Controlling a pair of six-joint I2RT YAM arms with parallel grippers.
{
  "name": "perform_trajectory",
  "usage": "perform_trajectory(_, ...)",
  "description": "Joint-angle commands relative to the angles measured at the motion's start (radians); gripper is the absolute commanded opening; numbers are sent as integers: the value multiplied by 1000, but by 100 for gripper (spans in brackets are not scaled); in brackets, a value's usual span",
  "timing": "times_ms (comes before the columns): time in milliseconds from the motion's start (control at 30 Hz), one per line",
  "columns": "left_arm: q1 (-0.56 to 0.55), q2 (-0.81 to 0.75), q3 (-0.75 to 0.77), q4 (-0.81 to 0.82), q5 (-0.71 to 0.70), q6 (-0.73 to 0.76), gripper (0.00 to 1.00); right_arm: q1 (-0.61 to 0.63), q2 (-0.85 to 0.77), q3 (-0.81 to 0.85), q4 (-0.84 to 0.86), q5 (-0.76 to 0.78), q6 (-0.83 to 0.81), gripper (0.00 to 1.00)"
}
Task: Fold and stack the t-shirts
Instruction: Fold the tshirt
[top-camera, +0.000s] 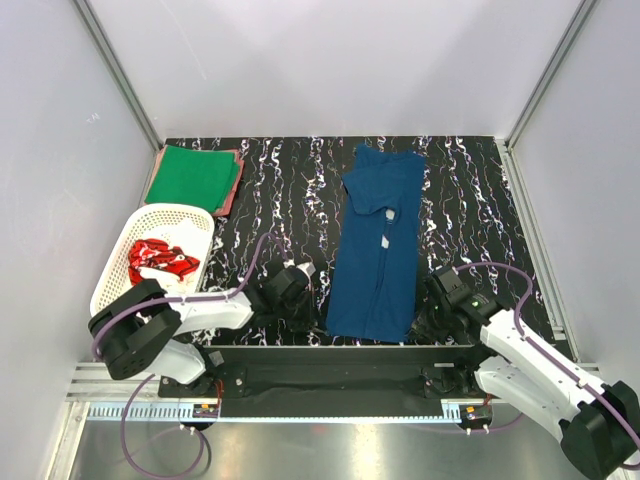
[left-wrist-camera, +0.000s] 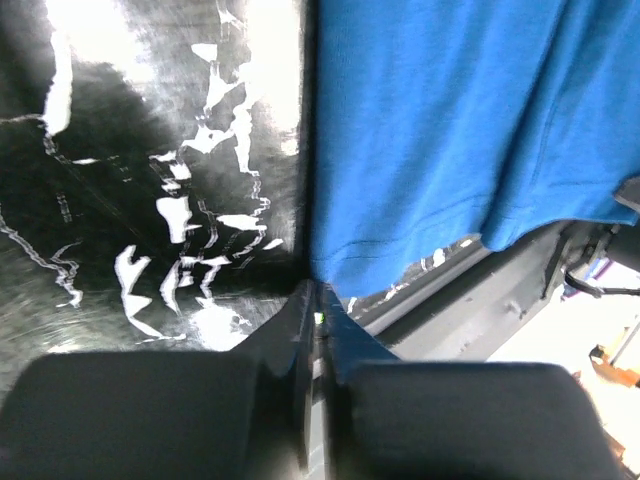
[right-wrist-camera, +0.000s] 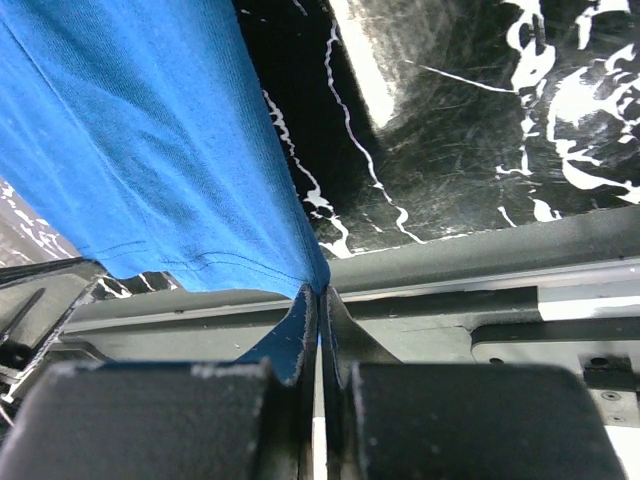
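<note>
Folding step; left gripper (left-wrist-camera: 316, 300) and right gripper (right-wrist-camera: 320, 300) each clamped on a hem corner of the blue t-shirt (top-camera: 378, 245) (lower centre, overhead view); next I'd lift both evenly, collarwards.

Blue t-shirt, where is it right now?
In the top view the blue t-shirt lies lengthwise right of centre on the black marbled table, its near hem corners at the left end effector and right end effector.

White shells, black joints on left arm (top-camera: 200, 312) and right arm (top-camera: 530, 355); purple cables (top-camera: 247, 268) loop off both; left tool (left-wrist-camera: 317, 300), right tool (right-wrist-camera: 319, 300): black wedge fingers.
</note>
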Motion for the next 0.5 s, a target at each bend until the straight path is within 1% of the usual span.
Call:
perform_trajectory(0, -9, -6, 1, -65, -51, 29, 0, 11, -13, 40, -54, 40, -7, 0)
perform_trajectory(233, -36, -89, 11, -139, -85, 14, 0, 11, -47, 72, -109, 48, -21, 0)
perform_trajectory(467, -76, -80, 31, -151, -75, -23, 0, 11, -59, 65, -103, 28, -32, 0)
